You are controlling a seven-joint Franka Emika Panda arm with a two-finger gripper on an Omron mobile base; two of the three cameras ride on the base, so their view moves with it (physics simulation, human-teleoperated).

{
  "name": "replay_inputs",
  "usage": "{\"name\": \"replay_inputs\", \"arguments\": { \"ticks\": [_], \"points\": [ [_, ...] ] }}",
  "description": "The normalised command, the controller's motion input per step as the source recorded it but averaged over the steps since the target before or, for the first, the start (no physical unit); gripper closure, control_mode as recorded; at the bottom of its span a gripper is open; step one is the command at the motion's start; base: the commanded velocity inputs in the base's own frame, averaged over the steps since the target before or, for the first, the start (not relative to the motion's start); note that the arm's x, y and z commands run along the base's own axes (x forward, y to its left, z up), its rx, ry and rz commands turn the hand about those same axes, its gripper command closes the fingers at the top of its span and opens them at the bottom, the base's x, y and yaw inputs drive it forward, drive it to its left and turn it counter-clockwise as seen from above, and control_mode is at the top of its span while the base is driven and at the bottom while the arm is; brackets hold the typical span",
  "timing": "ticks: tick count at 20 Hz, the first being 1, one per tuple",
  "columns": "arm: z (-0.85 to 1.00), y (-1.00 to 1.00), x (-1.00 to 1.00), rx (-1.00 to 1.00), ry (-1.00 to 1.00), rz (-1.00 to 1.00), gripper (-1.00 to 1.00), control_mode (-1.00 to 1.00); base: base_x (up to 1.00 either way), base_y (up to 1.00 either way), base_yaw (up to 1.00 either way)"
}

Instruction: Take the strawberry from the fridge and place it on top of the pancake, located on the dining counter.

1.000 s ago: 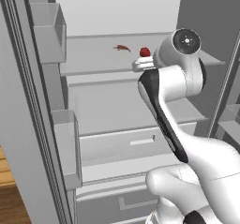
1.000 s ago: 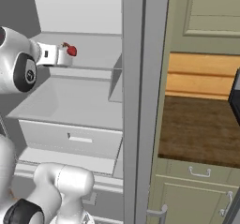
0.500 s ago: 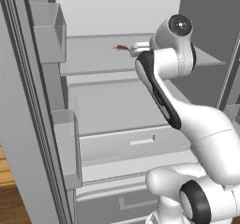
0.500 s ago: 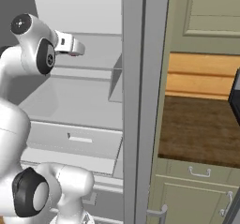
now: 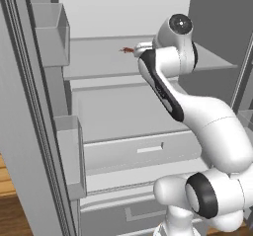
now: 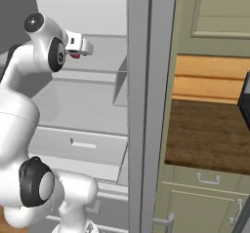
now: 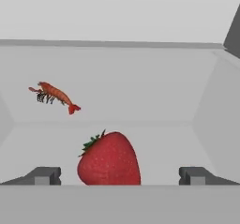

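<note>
Gripper (image 7: 120, 175) jaws stand wide apart in the hand view, the two dark finger tips low at the left and right of the frame, with nothing clamped between them. Between the tips, a little left of centre at the bottom, sits the strawberry (image 7: 109, 160), red with a green leafy top, resting on the white shelf (image 7: 154, 138). Further back on that shelf, at the left of the frame, lies a small orange-red shrimp (image 7: 55, 96), well apart from the berry. A white wall of the fridge (image 7: 122, 12) closes the space behind, with a dark grey side wall at the right.

Next, the left base view: the white arm rises from the lower right and bends up to the upper middle of the frame, where its hand reaches over the fridge (image 5: 123, 13) shelf (image 5: 99, 62). Just left of the hand the shrimp (image 5: 127, 49) shows as a thin reddish scrap on the shelf. Door bins (image 5: 49, 32) hang at the upper left, and a drawer (image 5: 143, 148) with a slot handle sits below the middle.

Then the right base view: the arm stands at the left, its hand (image 6: 78, 44) pointing right at the upper left of the frame. A bit of red, the strawberry (image 6: 75, 55), peeks out just under the hand. A grey fridge door edge (image 6: 144, 105) runs down the middle; to its right are pale green cabinets (image 6: 215, 12) and a dark worktop (image 6: 205, 134).
</note>
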Motion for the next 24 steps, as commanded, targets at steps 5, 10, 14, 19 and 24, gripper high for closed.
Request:
{"name": "replay_inputs", "arguments": {
  "ticks": [5,10,14,19,24],
  "points": [
    [-0.11,0.00,0.11,0.00,0.00,0.00,-1.00,-1.00,0.00,0.00,0.00],
    [-0.15,0.00,0.01,-0.01,0.00,0.00,-1.00,-1.00,0.00,0.00,0.00],
    [-0.15,0.00,0.21,-0.01,0.00,0.00,-1.00,-1.00,0.00,0.00,0.00],
    [-0.04,0.00,0.32,0.00,0.00,0.00,-1.00,-1.00,0.00,0.00,0.00],
    [-0.26,0.00,0.00,-0.03,0.00,0.00,1.00,-1.00,0.00,0.00,0.00]
  ]
}}
